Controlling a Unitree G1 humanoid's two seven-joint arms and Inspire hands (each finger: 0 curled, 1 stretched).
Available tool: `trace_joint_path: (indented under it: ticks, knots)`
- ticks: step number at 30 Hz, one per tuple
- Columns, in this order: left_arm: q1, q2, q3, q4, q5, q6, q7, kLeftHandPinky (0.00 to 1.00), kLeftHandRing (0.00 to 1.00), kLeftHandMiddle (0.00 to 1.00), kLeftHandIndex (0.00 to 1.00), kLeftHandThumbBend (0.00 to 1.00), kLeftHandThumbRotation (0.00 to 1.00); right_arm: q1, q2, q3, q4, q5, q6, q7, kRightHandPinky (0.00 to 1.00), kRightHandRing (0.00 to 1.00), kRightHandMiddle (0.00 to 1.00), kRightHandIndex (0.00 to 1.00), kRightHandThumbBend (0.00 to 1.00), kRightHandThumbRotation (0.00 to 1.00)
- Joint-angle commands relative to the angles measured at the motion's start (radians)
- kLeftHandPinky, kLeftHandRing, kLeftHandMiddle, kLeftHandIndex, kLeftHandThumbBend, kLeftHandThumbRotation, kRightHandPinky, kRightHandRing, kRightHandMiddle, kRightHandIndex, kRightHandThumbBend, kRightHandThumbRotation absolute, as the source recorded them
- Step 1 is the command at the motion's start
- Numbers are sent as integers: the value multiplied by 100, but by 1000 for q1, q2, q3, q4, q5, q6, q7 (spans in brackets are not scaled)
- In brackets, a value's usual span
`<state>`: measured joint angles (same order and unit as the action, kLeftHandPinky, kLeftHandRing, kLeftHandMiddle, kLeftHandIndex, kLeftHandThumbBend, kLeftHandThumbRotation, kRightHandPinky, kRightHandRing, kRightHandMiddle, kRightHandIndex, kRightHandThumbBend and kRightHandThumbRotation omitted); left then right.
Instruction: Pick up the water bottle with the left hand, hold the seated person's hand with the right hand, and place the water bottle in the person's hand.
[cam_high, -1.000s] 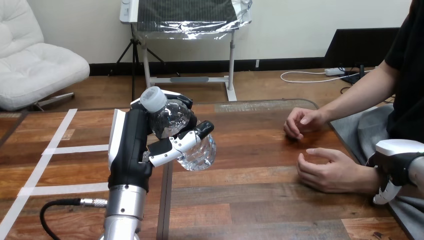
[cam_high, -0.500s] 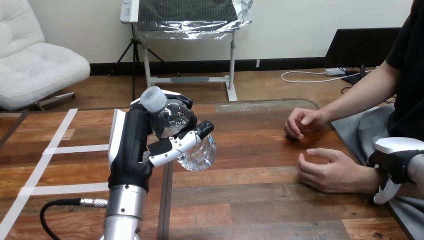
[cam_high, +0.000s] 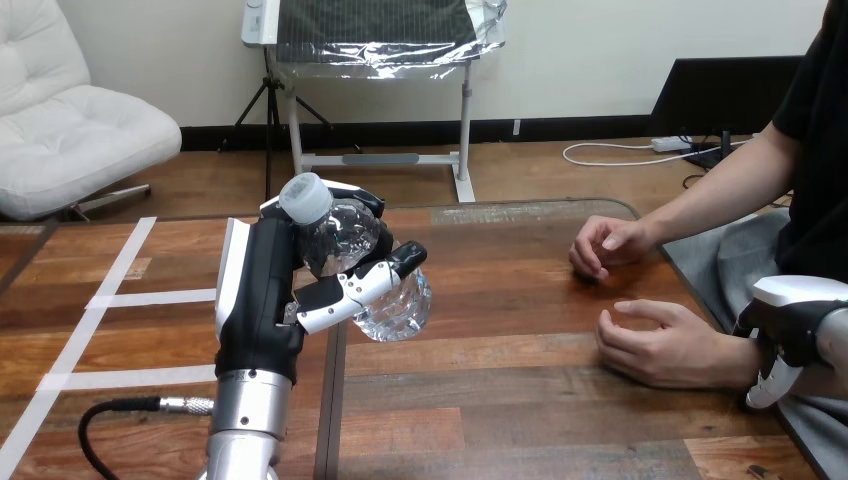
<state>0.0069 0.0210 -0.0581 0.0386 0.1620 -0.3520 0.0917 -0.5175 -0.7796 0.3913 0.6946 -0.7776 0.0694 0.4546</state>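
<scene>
Slippage worries me: my left hand curls round the tilted clear plastic white-capped water bottle; whether my right hand grips the person's wrist I cannot tell

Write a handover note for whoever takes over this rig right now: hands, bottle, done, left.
Left hand: shut on the water bottle, held tilted above the table.
Right hand: beside the wrist of the person's nearer hand; whether it grips cannot be told.
That hand rests on the table, empty.
Done: bottle picked up.
Left: hold the person's hand, carry the bottle across, place it there.
</scene>
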Motion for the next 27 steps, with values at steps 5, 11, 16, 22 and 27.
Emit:
trace_joint_path:
  ticks: [5,11,16,22,27]
  knots:
    - [-38,-8,13,-66,-17,-11,5,37,42,46,49,63,0,-6,54,24,-7,21,36,54,45,56,68,75,68,0]
    - [-39,-11,13,-67,-24,-7,2,37,42,46,49,63,0,1,52,13,-4,52,13,41,46,57,65,67,69,0]
    - [-39,-9,11,-67,-10,-7,8,37,42,46,49,63,0,1,51,22,-2,47,19,35,49,59,67,63,70,0]
    - [-41,-4,11,-61,-5,-16,8,37,42,46,49,62,0,-1,57,35,2,31,37,35,47,57,65,57,69,0]
    - [-43,-1,12,-63,7,-9,14,37,42,46,49,62,0,5,61,30,2,35,39,23,41,53,62,57,68,0]
